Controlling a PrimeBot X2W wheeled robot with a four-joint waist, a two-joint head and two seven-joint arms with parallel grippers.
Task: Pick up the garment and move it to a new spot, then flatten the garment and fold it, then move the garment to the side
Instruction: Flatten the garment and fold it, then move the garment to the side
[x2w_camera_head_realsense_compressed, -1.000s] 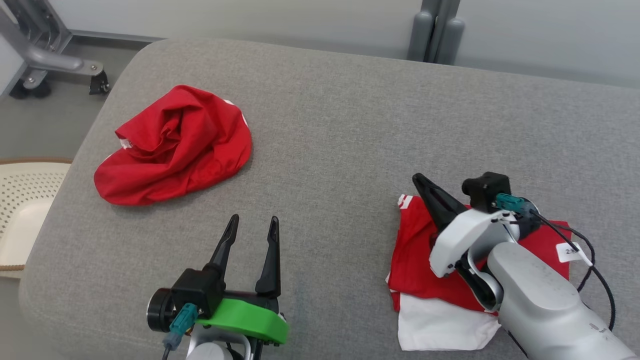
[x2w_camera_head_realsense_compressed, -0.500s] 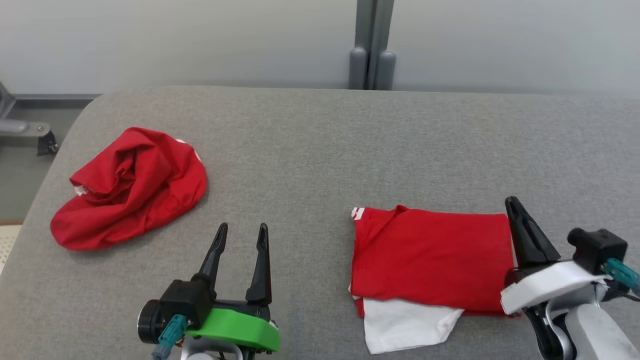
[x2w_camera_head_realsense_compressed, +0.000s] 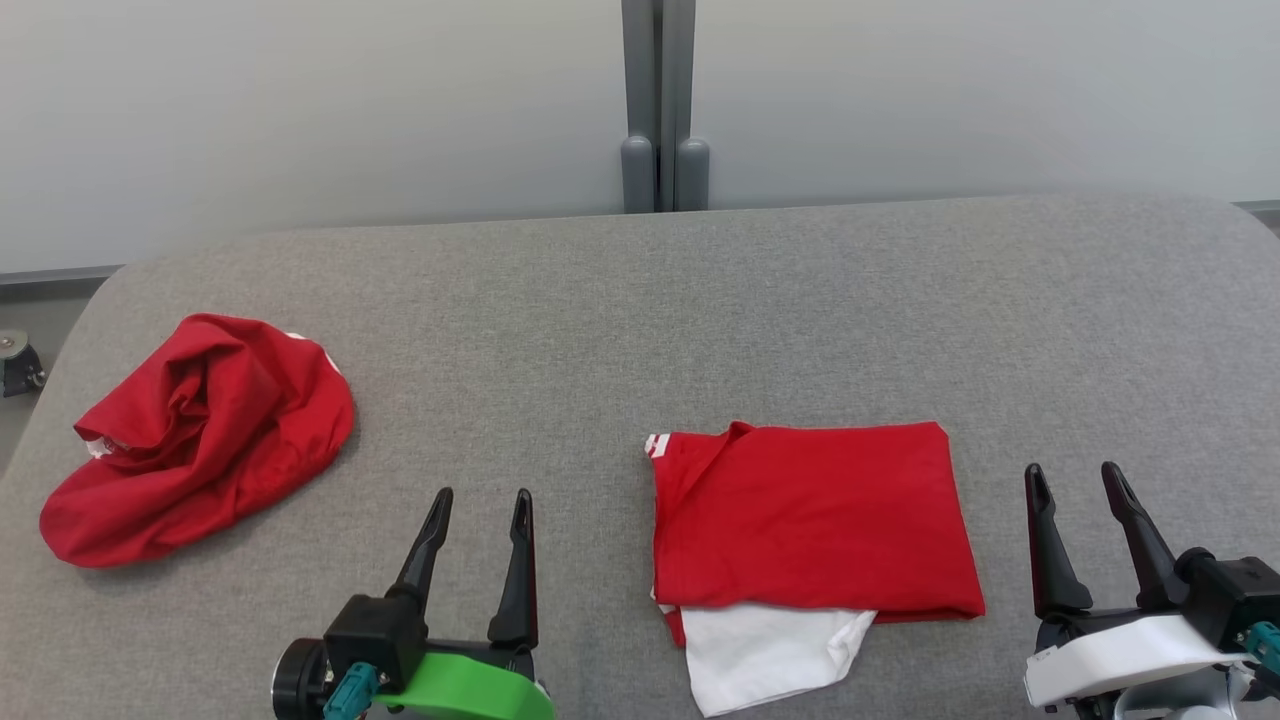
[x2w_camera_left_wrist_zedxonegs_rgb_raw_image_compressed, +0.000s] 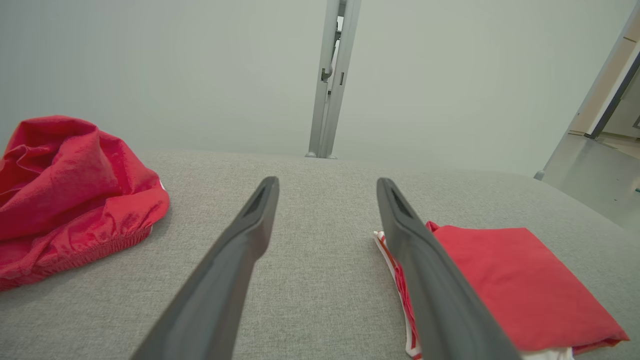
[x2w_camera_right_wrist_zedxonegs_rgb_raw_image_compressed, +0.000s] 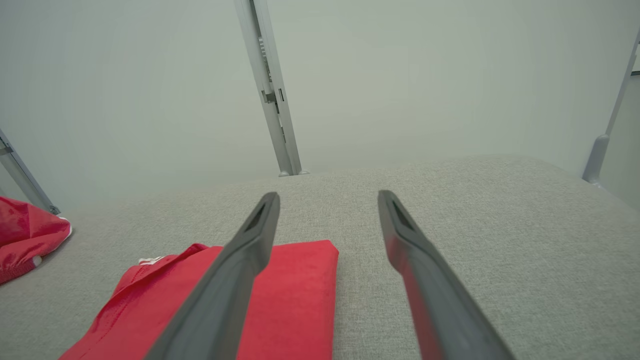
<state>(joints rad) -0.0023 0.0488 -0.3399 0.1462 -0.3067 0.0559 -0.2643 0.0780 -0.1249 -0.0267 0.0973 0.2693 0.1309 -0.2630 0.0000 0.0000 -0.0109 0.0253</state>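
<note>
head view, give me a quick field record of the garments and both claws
surface: grey padded surface
folded garment: red, neat rectangle, right of centre
white layer: pokes out from under its near edge
crumpled garment: red heap, far left
left claw: open, empty, between the two garments
right claw: open, empty, right of the folded garment, apart from it

The left tool (x2w_camera_left_wrist_zedxonegs_rgb_raw_image_compressed: 326, 187) gapes between a crumpled red garment (x2w_camera_left_wrist_zedxonegs_rgb_raw_image_compressed: 65, 185) and a folded one (x2w_camera_left_wrist_zedxonegs_rgb_raw_image_compressed: 510, 285).
</note>
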